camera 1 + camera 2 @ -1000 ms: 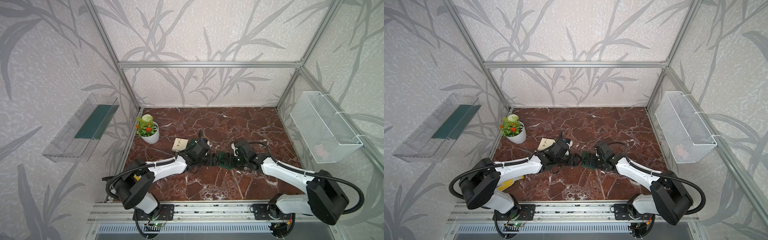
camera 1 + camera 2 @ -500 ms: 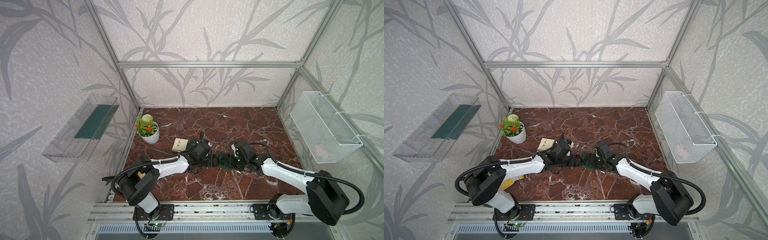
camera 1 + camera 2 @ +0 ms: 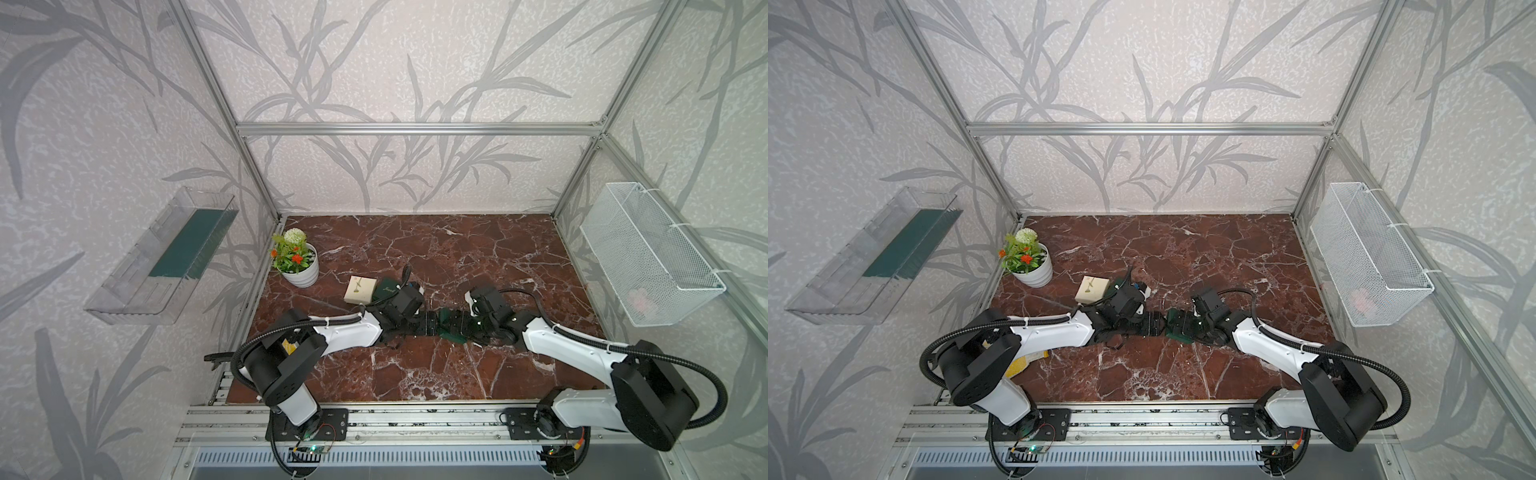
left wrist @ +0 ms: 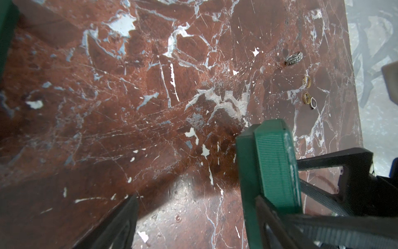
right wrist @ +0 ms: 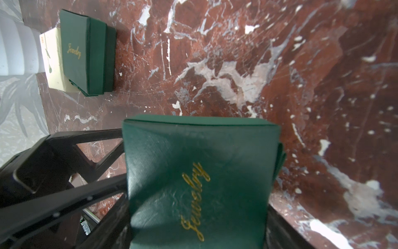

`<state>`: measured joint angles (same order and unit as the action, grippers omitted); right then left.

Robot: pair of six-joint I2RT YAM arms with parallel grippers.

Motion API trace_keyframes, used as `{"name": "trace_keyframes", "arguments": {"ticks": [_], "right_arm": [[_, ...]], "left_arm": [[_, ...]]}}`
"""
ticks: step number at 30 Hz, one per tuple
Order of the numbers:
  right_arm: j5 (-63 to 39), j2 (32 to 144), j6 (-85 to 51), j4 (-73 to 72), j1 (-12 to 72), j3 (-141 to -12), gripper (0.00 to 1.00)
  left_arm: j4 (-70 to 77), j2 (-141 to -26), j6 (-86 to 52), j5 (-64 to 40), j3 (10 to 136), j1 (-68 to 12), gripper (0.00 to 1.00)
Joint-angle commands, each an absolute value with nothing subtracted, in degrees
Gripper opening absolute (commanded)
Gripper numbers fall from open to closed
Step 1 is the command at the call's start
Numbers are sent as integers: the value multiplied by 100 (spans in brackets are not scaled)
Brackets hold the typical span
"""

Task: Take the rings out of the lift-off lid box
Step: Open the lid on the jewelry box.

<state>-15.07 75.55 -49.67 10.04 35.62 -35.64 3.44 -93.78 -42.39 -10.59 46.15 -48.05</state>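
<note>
The four thin metal rings (image 4: 307, 81) already lie on the red marble table (image 4: 150, 86) near its edge, so the step is probably finishing with the box: keep it level and set it down gently, well apart from them. The left fingers (image 3: 1153, 324) reach low toward 3 o'clock, spread and empty. The right fingers (image 3: 1188, 326), pointing to 9 o'clock, clench the dark green square cardboard "Jewelry" box (image 5: 193, 172).

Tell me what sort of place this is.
Probably a robot test cell dressed as a room: aluminium frame, wallpapered panels, marble-look tabletop, with left arm and right arm bolted to a front rail.
</note>
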Motion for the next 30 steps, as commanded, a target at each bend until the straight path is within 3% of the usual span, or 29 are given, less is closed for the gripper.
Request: {"name": "trace_keyframes", "arguments": {"ticks": [1,30], "right_arm": [[-1913,7286,-5026,90,3610,-3566,82],[-2200,7022,-5559,-758,3347,-3093,79]], "left_arm": [[467,-9554,-4342,-1243,4763,-4992,84],[283,-9711,-4375,-1103,4735,-5081,82]]}}
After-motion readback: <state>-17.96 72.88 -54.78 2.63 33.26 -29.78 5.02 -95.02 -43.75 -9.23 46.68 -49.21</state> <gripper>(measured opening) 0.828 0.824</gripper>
